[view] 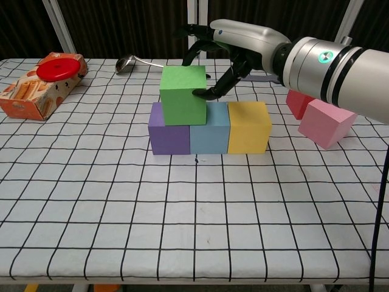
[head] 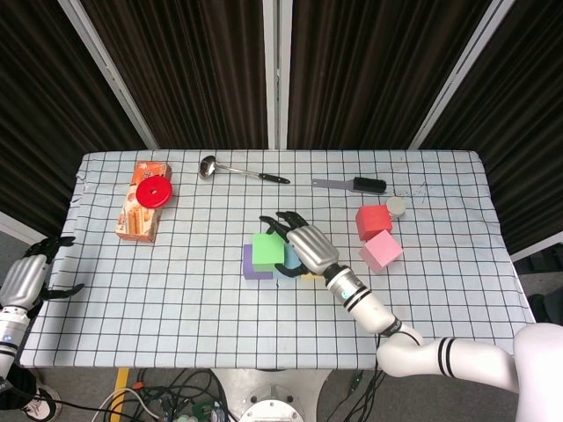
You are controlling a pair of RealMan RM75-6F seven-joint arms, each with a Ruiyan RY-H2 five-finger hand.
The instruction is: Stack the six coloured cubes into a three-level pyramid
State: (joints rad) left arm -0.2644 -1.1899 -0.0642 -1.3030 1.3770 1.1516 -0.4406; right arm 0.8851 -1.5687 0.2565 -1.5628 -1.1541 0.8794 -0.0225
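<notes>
Matt, perhaps foam cubes (view: 183, 94); checked cloth (view: 182, 207); glossy metal ladle (head: 211, 165).

3 cubes (view: 209, 129) stood touching in a row at mid-desk (view: 182, 231). A 4th cube (view: 183, 94) sat on top, over the seam of the left and middle ones. The right hand (view: 226, 52) was behind and right of it, thumb at its front face, other fingers behind it. 2 more cubes (head: 378, 236) stood touching, well right of the row. A box (head: 143, 200) lay far left, a ladle (head: 237, 170) behind the row. The left hand (head: 31, 277) hung off the desk's left edge.
</notes>
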